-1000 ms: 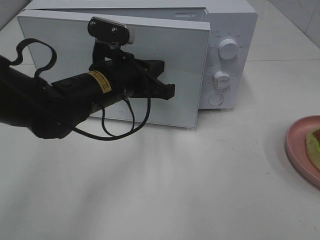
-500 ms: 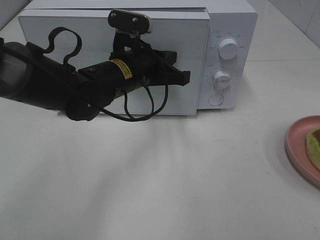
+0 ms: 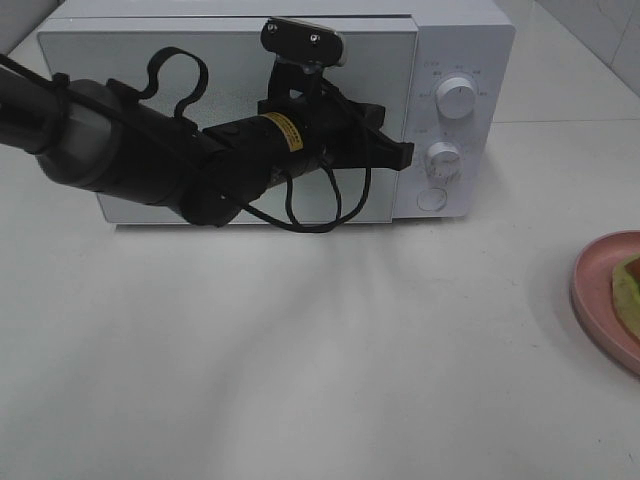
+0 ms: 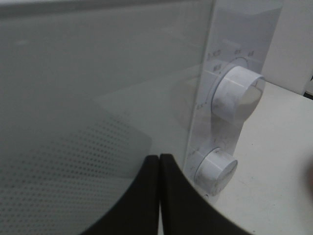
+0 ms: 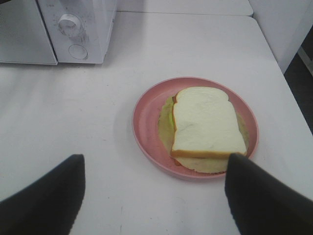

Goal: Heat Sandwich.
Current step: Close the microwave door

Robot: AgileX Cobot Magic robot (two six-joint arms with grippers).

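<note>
Sandwich (image 5: 208, 123) lies flat on pink plate (image 5: 146, 120), far right on table, well apart from microwave (image 3: 455, 60) at far left-centre. Microwave door (image 3: 150, 70) looks closed. Right gripper (image 5: 154, 196) hovers on near side of plate, jaws spread wide, empty; nearer arm. Left gripper (image 4: 160, 196) pinched shut, empty, against door edge beside knobs (image 4: 237, 93).

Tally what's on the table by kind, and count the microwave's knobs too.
Microwave: 1
Knobs: 2, upper and lower
Plate: 1
Sandwich: 1
Total: 5
</note>
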